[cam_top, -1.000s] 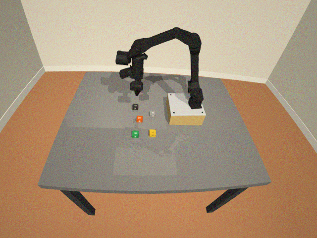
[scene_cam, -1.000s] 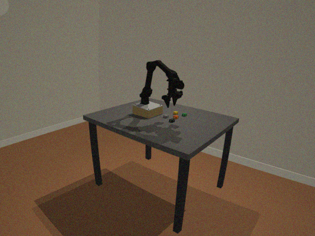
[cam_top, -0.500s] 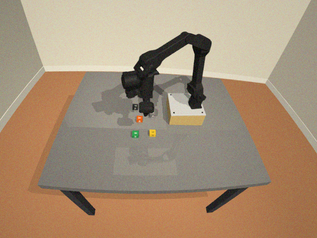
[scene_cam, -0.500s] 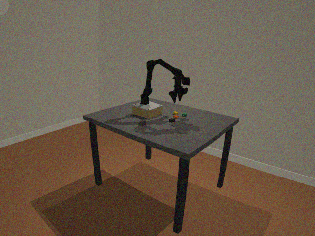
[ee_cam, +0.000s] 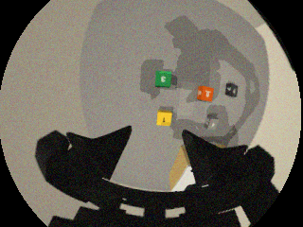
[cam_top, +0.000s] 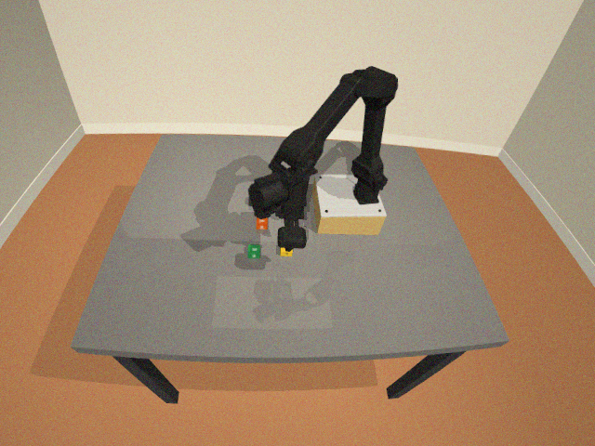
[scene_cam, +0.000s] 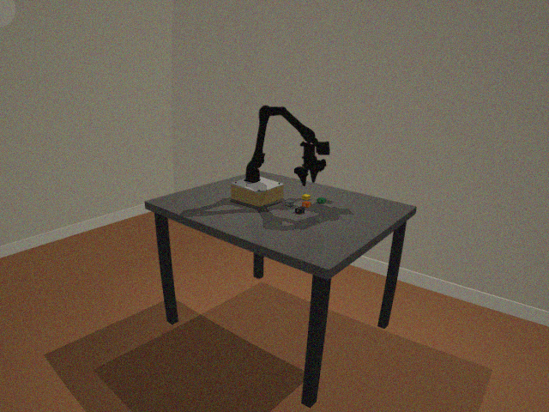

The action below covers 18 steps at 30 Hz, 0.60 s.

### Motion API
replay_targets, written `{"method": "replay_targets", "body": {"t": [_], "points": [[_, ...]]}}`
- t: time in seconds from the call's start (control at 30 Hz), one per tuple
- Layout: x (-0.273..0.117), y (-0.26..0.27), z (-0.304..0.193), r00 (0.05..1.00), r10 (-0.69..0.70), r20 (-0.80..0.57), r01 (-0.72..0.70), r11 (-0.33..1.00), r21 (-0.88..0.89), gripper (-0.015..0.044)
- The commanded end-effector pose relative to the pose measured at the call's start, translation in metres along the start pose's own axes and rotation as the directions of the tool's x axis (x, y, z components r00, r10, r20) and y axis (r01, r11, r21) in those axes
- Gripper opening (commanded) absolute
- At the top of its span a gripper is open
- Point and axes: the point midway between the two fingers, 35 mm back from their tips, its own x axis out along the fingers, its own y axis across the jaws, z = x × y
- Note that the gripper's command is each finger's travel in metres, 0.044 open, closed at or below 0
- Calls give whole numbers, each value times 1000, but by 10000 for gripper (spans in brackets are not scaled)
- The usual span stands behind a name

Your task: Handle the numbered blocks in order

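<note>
Blocks sat in a tight cluster on the tabletop (cam_top: pixel 393 297), just in front of the arm's base box (cam_top: pixel 348 211). Count from the wrist view: five blocks, one of each colour: green block (ee_cam: pixel 163 78), yellow block (ee_cam: pixel 165 119), orange block (ee_cam: pixel 204 94), black block (ee_cam: pixel 231 89), grey block (ee_cam: pixel 212 117). None touching, each resting flat, with small gaps all round, probably so fingers can drop either side of one without bumping a neighbour.

Digits were small, but the yellow block's looked like a 1 in the wrist view, though I couldn't tell which block was next in order.

Claw (scene_cam: pixel 308 175) was wide open and empty, hanging well above the cluster, fingers pointing down. Top view put it roughly over the yellow block (cam_top: pixel 286 251), partly covering it; the grey and black ones were hidden behind the arm there. My read: it was held high with fingers spread to survey or line up before descending, which keeps it off any out-of-order block.

One arm, one claw, one base box, one tabletop.
</note>
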Motion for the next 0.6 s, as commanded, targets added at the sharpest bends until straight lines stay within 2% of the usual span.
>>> {"method": "replay_targets", "body": {"t": [0.0, 0.57], "points": [[30, -6, -8, 1000, -18, -21, 18, 1000, 2, 400], [47, -6, -8, 1000, -18, -21, 18, 1000, 2, 400]]}}
